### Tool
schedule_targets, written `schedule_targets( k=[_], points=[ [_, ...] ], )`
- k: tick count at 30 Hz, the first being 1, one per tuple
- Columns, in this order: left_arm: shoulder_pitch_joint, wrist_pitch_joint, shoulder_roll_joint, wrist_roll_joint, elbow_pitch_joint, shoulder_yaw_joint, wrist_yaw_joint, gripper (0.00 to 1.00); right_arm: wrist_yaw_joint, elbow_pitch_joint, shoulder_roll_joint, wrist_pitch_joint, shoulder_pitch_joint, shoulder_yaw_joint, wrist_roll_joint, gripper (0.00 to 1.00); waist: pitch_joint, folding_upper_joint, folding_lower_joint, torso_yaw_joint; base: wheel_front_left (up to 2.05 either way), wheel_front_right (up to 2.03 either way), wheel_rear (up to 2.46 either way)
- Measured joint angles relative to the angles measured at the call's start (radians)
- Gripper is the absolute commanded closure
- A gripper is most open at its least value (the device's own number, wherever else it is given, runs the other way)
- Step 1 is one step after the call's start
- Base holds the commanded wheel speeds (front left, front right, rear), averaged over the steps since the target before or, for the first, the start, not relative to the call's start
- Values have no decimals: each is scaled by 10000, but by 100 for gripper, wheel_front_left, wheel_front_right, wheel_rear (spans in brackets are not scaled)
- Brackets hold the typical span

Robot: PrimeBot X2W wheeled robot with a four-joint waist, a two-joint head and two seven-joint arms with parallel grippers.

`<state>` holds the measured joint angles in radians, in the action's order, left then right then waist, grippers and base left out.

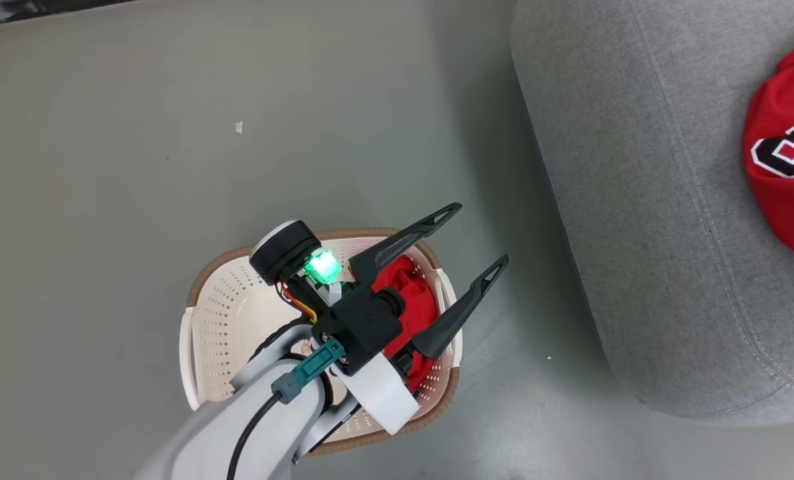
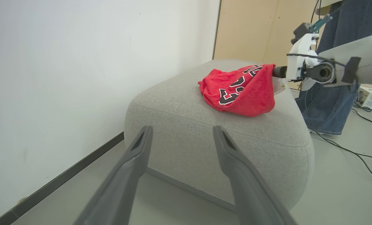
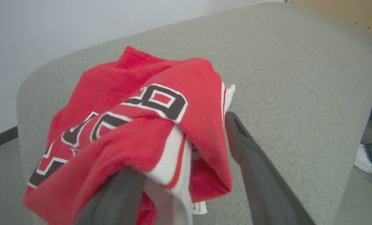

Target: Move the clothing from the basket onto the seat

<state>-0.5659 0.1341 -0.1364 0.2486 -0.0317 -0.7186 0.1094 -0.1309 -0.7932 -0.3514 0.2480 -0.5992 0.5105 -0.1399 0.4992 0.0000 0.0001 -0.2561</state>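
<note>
On the left, the basket [image 1: 227, 320] sits on the floor [image 1: 103, 167] with one red garment [image 1: 418, 290] bunched in its right-hand end. Our left fingers [image 1: 403, 243] hang spread wide above it, gripping nothing. Further right stands the sofa [image 1: 637, 200], and the other red garment [image 3: 136, 125] already lies on its top. Our right fingers [image 3: 254, 181] stand apart there, released, but in the right wrist view a fold of white-trimmed cloth is draped over one finger, so we judge the step in hand to be letting go cleanly. To do it well, we think we should draw the right arm back along the line of the fingers, slowly, so the fold slides off instead of being hooked and dragged toward the sofa's edge. A slight lift first could free the trim. Only once the cloth lies wholly on the cushion does it make sense to lower the left fingers into the basket. There we aim at the high middle of the bunch, not the perforated wall, and pinch deep enough to carry the whole piece. A person's legs [image 2: 326, 93] stand beside the sofa's far end, so we keep any swing short.
</note>
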Motion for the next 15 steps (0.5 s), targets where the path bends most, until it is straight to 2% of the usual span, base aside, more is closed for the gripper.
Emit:
schedule_targets(
  k=[9, 15],
  points=[
    [2, 213, -12, 81, 199, 84, 2, 0, -2, 673, 349, 13, 950, -637, -113, 0, -178, 0, 0, -270, 0, 0, 0],
    [5, 357, -23, 153, 357, 165, 2, 0, -2, 848, 430, 15, 1670, -1252, -614, 0, -379, 0, 0, -495, 0, 0, 0]
  ],
)
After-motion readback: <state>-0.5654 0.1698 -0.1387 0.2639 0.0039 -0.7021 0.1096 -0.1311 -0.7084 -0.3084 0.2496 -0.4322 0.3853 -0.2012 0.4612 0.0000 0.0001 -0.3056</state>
